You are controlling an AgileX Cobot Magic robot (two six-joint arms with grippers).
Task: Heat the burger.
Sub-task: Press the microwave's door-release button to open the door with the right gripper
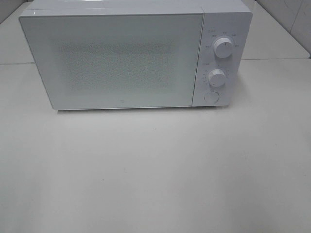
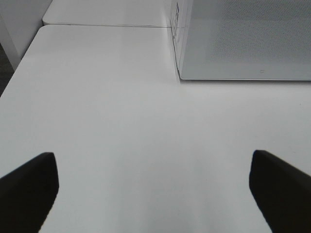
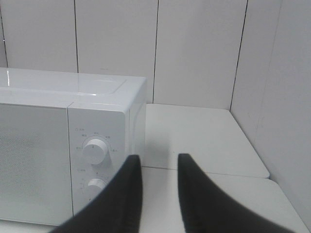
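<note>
While the microwave point(image 1: 121, 58) stands shut, the burger shows in no view; whether it lies inside cannot be told. Left gripper point(image 2: 151, 160): jaws wide apart, empty. Door point(image 1: 73, 48): small mark point(image 1: 115, 103), unreadable. Upper knob point(image 1: 223, 47), lower knob point(image 1: 216, 76): surrounding print point(image 1: 210, 32) too small to read. Right gripper point(image 3: 159, 158): jaws nearly together, nothing between. Step judged: starting the heat; next move likely calls for gripping a knob.
</note>
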